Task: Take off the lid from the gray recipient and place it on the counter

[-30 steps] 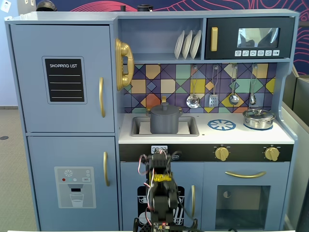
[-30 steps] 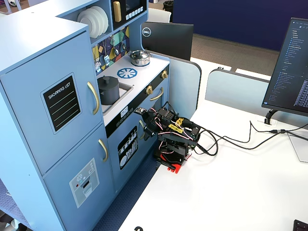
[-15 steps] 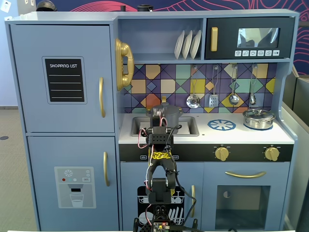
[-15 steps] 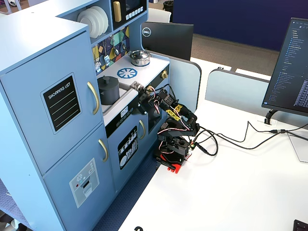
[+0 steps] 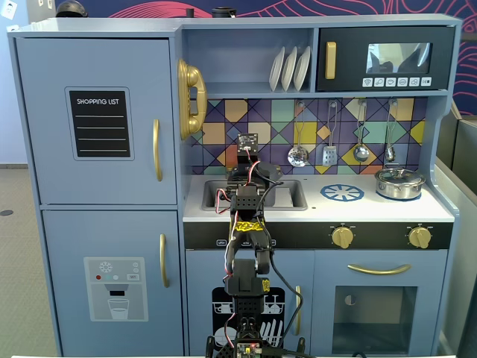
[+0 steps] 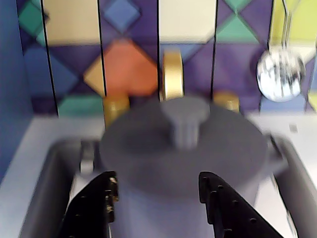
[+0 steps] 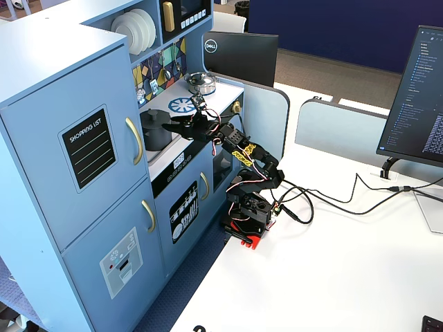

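In the wrist view the two black jaws (image 6: 157,206) stand open, one finger (image 6: 91,208) at about 7 o'clock and the other finger (image 6: 223,208) at about 5 o'clock, with a wide gap between them. They hold nothing. In this gap, toward 12 o'clock, sits the flat round dark gray matte lid (image 6: 148,148) with its small central knob (image 6: 185,116); the lid lies on the dark gray matte cylindrical pot (image 6: 148,213), which stands in the recessed gray sink (image 6: 44,193). The jaws are near the pot wall, just under the lid's rim, but I cannot tell whether they touch it — the picture is blurred there.

Behind the lid, at 12 o'clock, a gold faucet (image 6: 172,74) rises between two gold knobs, before a backsplash of coloured tiles (image 6: 124,64). At about 2 o'clock hangs a shiny perforated steel ladle (image 6: 280,77).

In a fixed view from the front, the black arm (image 5: 246,246) reaches up from 6 o'clock and covers the middle of the sink. The white worktop (image 5: 313,209) carries a printed blue-and-white round burner pattern (image 5: 342,192), and at 3 o'clock from it stands a small shiny steel pot (image 5: 399,183) with its own lid.

In a fixed view from the side, the jaws (image 7: 173,123) are just beside the gray pot (image 7: 154,128).
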You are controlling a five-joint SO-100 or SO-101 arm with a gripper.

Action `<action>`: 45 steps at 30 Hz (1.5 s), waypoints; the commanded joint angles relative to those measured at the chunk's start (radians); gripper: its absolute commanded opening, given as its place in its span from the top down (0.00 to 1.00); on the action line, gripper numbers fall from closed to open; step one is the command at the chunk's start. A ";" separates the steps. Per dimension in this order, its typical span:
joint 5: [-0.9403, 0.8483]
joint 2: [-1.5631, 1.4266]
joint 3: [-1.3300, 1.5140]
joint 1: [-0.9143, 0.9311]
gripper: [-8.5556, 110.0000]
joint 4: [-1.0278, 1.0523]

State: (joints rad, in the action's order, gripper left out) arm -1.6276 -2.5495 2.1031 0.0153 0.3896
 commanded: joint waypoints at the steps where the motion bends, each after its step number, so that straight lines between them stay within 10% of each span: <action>1: 0.002 0.043 -0.060 0.025 0.81 -0.133; 38: 0.044 0.436 -0.238 0.040 0.81 -0.313; 45: 0.009 0.453 -0.250 0.020 0.93 -0.314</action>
State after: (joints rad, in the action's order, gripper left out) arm -1.6061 -2.0939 1.9267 0.0552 0.1135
